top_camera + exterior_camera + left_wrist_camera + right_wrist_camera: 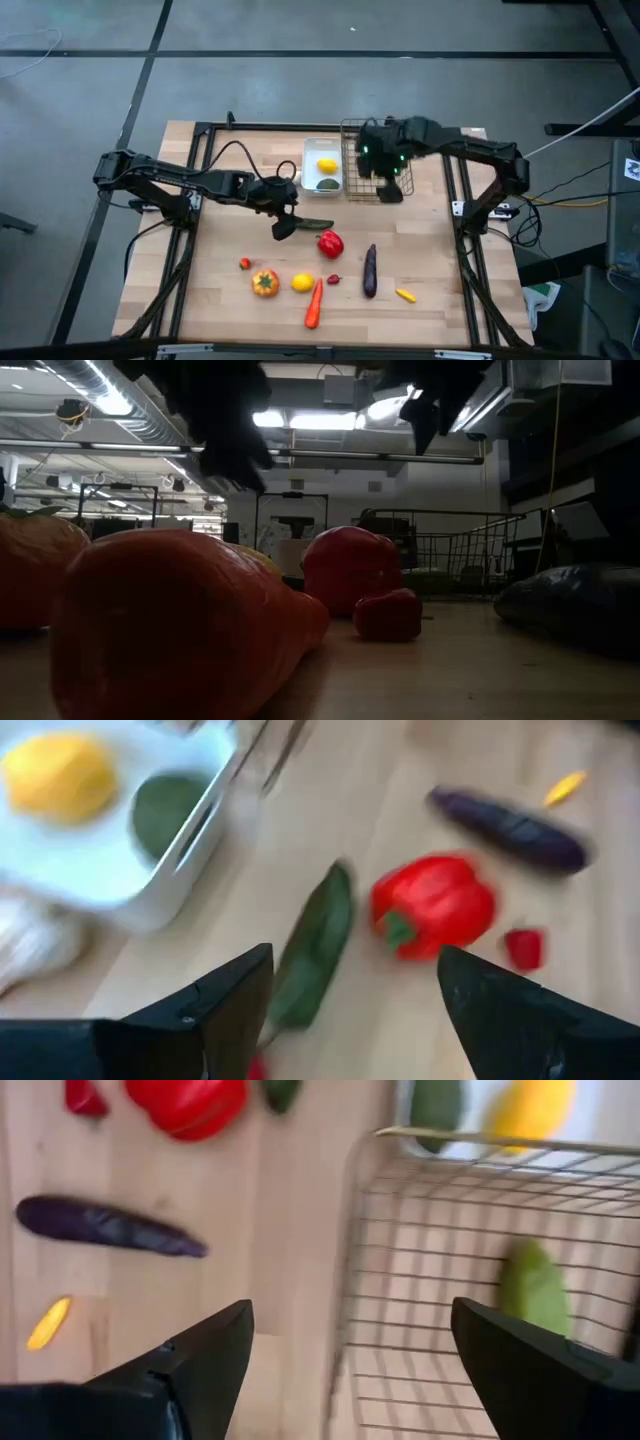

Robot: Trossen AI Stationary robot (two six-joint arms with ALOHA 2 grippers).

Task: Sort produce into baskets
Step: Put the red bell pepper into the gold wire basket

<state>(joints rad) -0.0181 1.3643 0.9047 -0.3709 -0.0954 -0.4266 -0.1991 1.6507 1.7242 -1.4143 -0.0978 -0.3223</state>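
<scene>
Both wrist views are motion-blurred; the low view is dim, backlit by bright ceiling lights (330, 420).

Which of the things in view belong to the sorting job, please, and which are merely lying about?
Job:
- white tray holding a lemon
- wire basket
- loose produce: red pepper, eggplant, carrot, green cucumber
- left tool, open, over the cucumber
- right tool, open, over the basket

Lying about:
- cables beside the table
</scene>
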